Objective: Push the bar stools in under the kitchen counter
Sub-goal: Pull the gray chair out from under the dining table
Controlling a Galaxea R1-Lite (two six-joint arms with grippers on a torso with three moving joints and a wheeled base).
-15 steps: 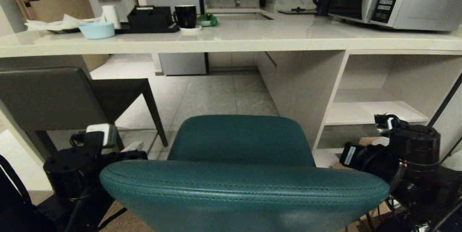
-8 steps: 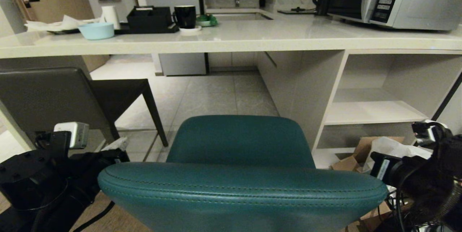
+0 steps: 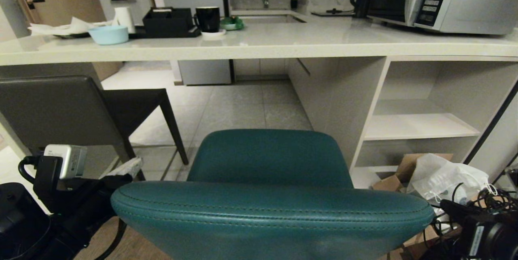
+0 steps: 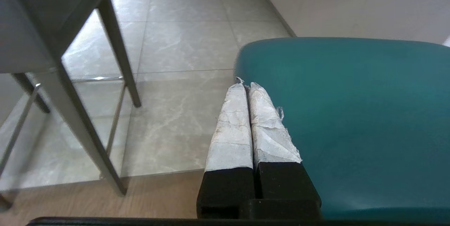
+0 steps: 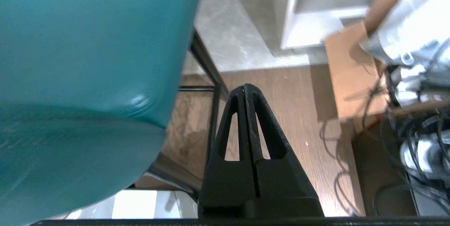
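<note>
Teal bar stool (image 3: 269,195) stands short of the kitchen counter (image 3: 259,47); grey stool (image 3: 60,110) partly under. Left gripper (image 4: 246,87) and right gripper (image 5: 246,90), both closed and empty, flank it.

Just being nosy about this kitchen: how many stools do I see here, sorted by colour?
Teal stool: 1
Dark grey stool: 1
Total: 2
</note>
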